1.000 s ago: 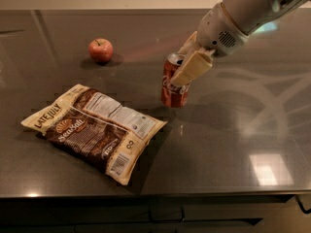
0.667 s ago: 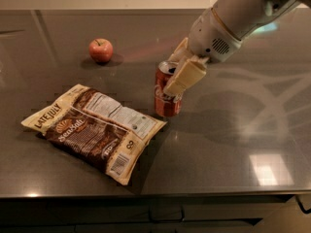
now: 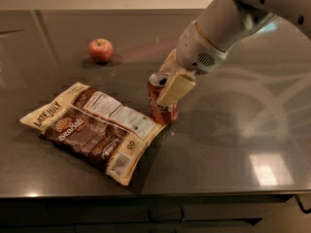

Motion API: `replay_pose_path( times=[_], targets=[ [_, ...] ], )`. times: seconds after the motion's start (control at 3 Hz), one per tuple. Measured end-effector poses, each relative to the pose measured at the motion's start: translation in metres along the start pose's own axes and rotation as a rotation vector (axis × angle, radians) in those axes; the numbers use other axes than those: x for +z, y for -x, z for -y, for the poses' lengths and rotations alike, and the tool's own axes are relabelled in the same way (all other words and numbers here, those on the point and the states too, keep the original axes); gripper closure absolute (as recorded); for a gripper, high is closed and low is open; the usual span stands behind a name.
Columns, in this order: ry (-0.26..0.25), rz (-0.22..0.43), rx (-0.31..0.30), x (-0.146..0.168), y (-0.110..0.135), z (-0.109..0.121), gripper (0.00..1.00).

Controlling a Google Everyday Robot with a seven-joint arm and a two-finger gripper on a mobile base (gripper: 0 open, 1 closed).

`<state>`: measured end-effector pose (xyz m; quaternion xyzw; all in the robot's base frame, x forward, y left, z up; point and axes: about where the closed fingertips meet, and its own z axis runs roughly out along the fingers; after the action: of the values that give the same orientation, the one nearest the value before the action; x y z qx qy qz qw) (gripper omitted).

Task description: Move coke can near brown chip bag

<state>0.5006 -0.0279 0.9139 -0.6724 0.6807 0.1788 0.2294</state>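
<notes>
The red coke can (image 3: 160, 111) stands upright on the dark table, its base right beside the right corner of the brown chip bag (image 3: 92, 128). The bag lies flat at the left front, label side up. My gripper (image 3: 167, 84) reaches down from the upper right and is shut on the coke can, one cream finger (image 3: 175, 87) across its front and the other behind it. The can's lower half shows below the finger.
A red apple (image 3: 100, 50) sits at the back left. The dark reflective table (image 3: 233, 149) stretches to the right and front. Its front edge runs along the bottom of the view, with dark drawers below.
My gripper has carried the coke can to the left and toward the front. The can now stands right by the chip bag's right corner. The bag and apple have not moved.
</notes>
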Motion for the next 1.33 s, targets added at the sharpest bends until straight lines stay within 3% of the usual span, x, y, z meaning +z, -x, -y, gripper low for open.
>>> replay_pose_path(
  times=[0.33,0.67,1.0,1.33],
  targets=[
    [-0.012,-0.010,0.003,0.0032,-0.0010,0.0054,0.62],
    [-0.015,-0.012,0.003,0.0040,-0.0013,0.0068,0.39],
    [-0.016,-0.013,0.002,0.0044,-0.0007,0.0068,0.08],
    [-0.016,-0.014,0.000,0.0044,0.0002,0.0063,0.00]
  ],
)
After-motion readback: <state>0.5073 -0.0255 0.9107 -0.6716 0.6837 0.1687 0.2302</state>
